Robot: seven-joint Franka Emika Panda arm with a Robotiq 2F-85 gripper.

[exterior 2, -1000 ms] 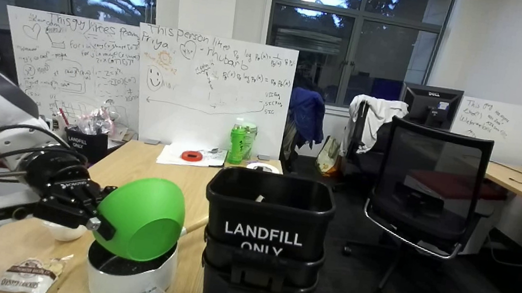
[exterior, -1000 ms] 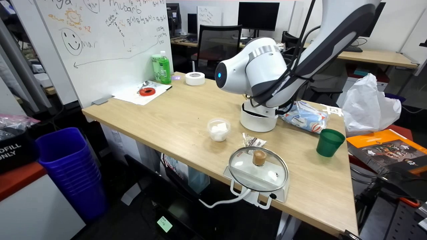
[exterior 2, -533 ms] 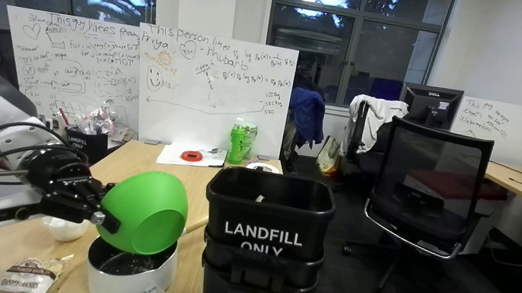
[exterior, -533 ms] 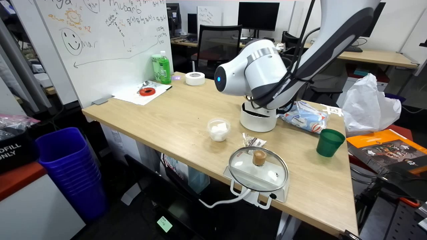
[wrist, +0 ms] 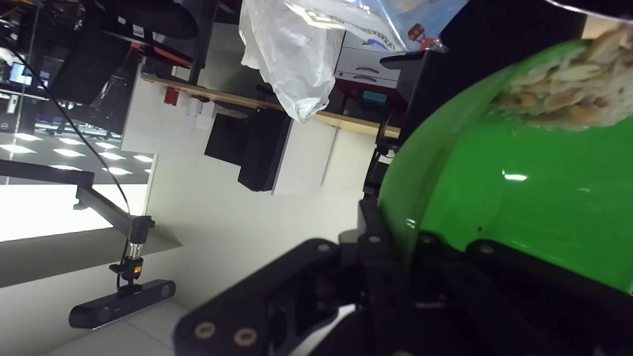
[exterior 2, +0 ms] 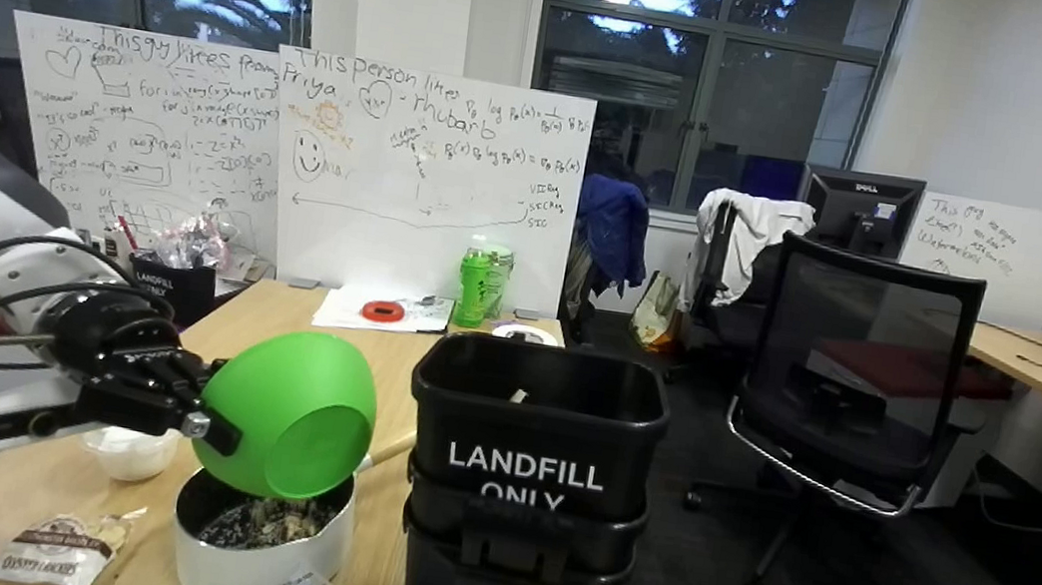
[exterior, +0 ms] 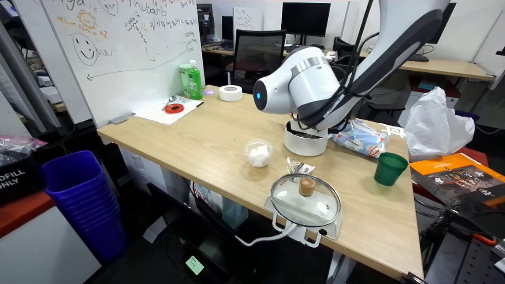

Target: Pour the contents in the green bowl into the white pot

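My gripper is shut on the rim of the green bowl. It holds the bowl steeply tipped above the white pot. The wrist view shows the gripper pinching the bowl wall. Pale nut-like pieces are gathered at the bowl's lower side there. Brownish pieces lie in the pot, under the bowl's lower rim. The white pot also stands in an exterior view, where the bowl and gripper are hidden behind the arm.
A small clear bowl of white pieces, a cracker packet and a glass-lidded pan stand near the pot. A wipes pack and dark-green cup are on the table. Black bins stand close beside the pot.
The green bowl has risen slightly and tipped further over the white pot. Brownish pieces now show in the pot, where its dark inside showed before.
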